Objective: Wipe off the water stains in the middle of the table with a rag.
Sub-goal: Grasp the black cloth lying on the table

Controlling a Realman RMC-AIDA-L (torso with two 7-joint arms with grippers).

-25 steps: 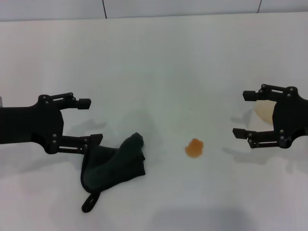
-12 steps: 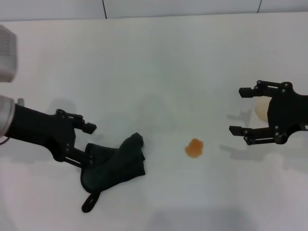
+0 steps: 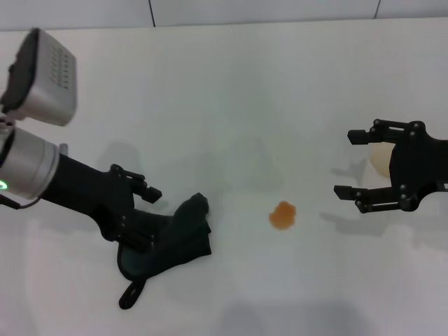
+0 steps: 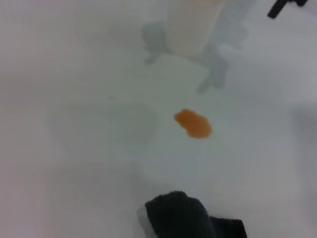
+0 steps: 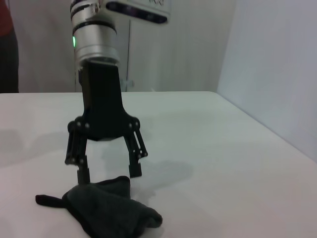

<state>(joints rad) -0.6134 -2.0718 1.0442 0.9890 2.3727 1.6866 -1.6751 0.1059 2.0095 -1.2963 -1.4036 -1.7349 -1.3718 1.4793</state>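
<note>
The rag (image 3: 168, 241) is a dark green-black folded cloth with a black loop strap, lying front left on the white table (image 3: 245, 98). It also shows in the left wrist view (image 4: 183, 218) and the right wrist view (image 5: 106, 210). My left gripper (image 3: 148, 217) is open, tilted down, its fingertips just above the rag's left part. It shows in the right wrist view (image 5: 109, 173) too. The water stain (image 3: 283, 215) is a small orange-brown blot right of the rag, also in the left wrist view (image 4: 193, 123). My right gripper (image 3: 346, 163) is open, hovering at the right.
A pale cream rounded object (image 3: 381, 159) sits on the table behind my right gripper, and shows in the left wrist view (image 4: 190, 25). A grey-white tiled wall (image 3: 210, 10) runs along the table's far edge.
My left arm has swung in and tilted down, bringing its open gripper right and forward over the rag's left part. The right gripper shifted slightly left earlier, then held still. Rag and stain have not moved.
</note>
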